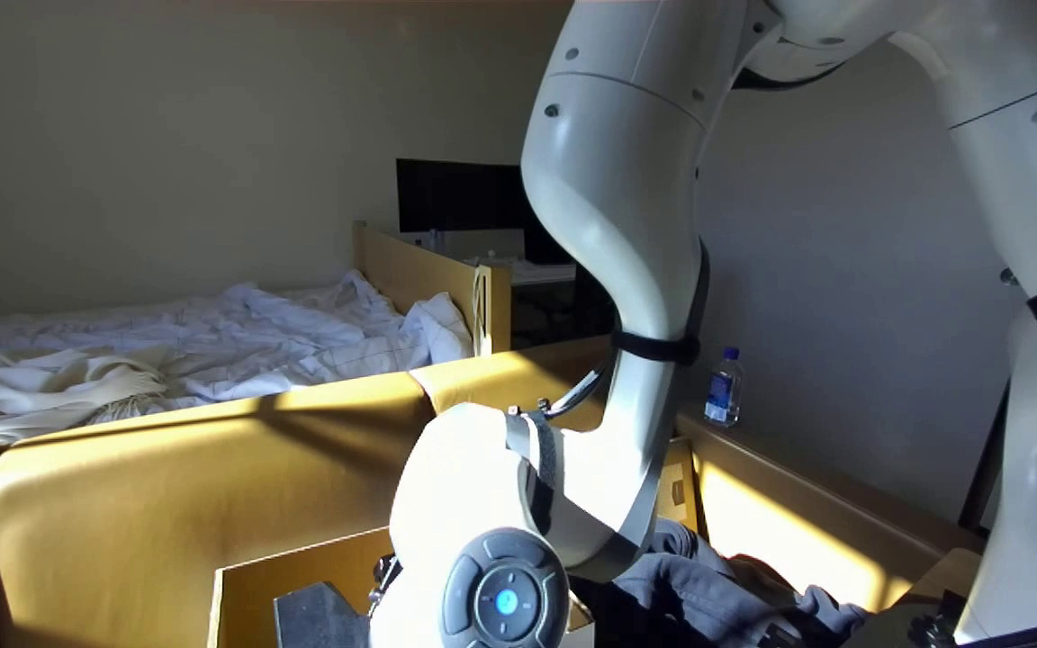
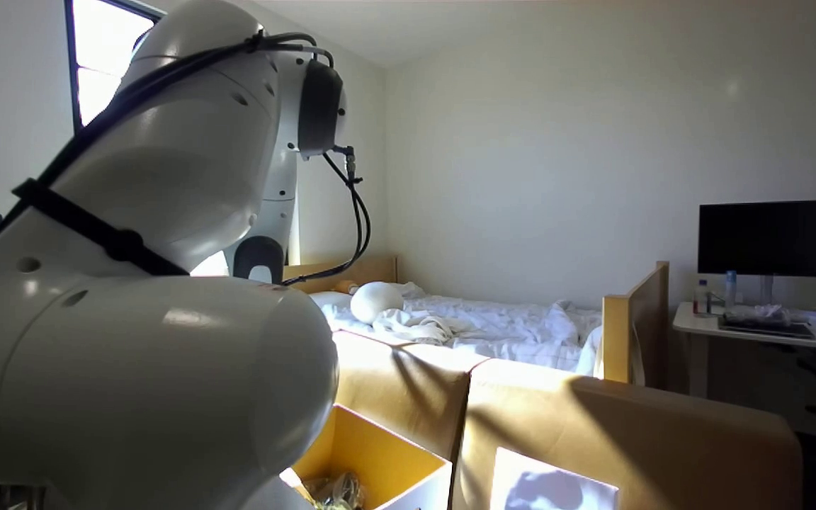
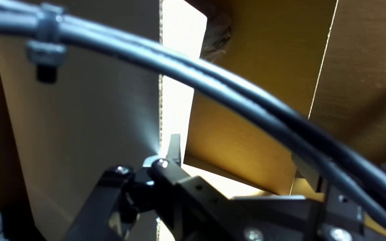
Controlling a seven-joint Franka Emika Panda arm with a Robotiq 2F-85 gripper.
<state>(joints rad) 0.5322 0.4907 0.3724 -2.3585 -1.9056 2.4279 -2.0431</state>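
the gripper [image 3: 241, 157] is positioned low at the open-topped cardboard box [image 2: 394, 453], which stands in front of the backrest of the tan sofa [image 1: 212, 477]. finger state: apart. one fingertip [image 3: 175, 145] sits at the raw corrugated edge of the box wall; the second is well apart from it, toward the opposite wall. i cannot tell whether either makes contact. box contents: crumpled see-through wrapping [image 2: 344, 489], partly hidden. the white arm [image 1: 608, 207] bends down over the box; paired cables [image 3: 213, 77] run diagonally across the wrist view. surroundings: dark clothing [image 1: 698, 585] lies on the sofa near the box; a blue-capped bottle [image 1: 722, 391] stands upright on the armrest. behind the backrest are rumpled white bedding [image 1: 212, 333] and a black monitor [image 2: 780, 237] on a white desk [image 2: 695, 322].
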